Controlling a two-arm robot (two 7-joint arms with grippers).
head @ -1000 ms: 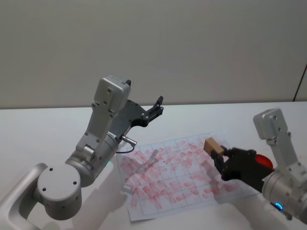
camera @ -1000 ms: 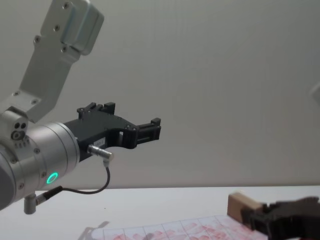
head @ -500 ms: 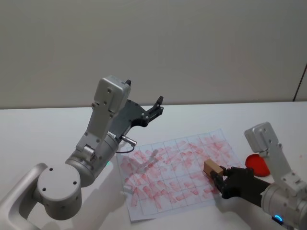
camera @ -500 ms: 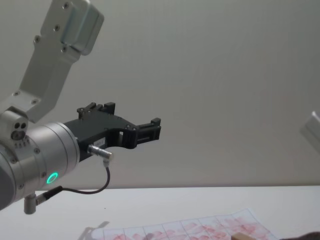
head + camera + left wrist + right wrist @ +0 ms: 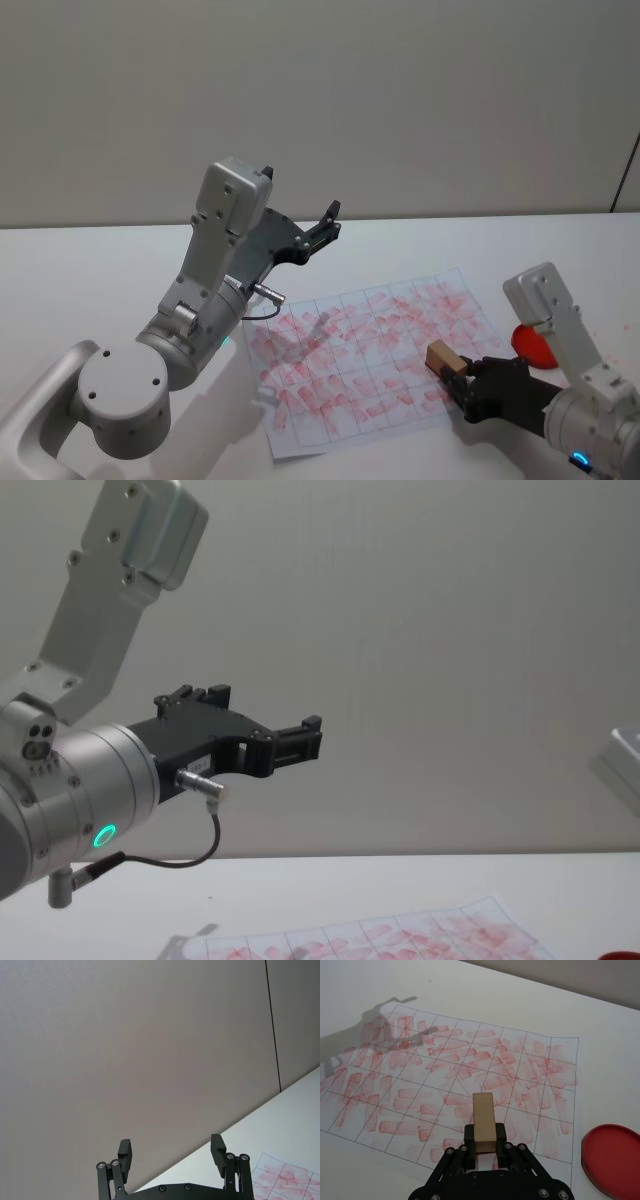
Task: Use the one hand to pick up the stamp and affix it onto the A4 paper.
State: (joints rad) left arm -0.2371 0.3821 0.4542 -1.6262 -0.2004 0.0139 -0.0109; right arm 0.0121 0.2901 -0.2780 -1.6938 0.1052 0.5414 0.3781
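Stamp (image 5: 443,357) clamped between the fingers of the right tool (image 5: 458,376), its long axis running straight out past the fingertips, low over the near right squares of the A4 paper (image 5: 340,370); contact not discernible. Red disc (image 5: 533,345) lies on the worktop (image 5: 80,270) just right of the sheet. Left tool (image 5: 325,225) raised, jaws wide

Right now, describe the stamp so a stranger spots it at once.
On the white table lies a white gridded sheet smeared with red marks. Over its near right part, the jaws of the black right gripper clamp a small tan wooden block. Unlike the flat red disc nearby, it is squared bare wood.
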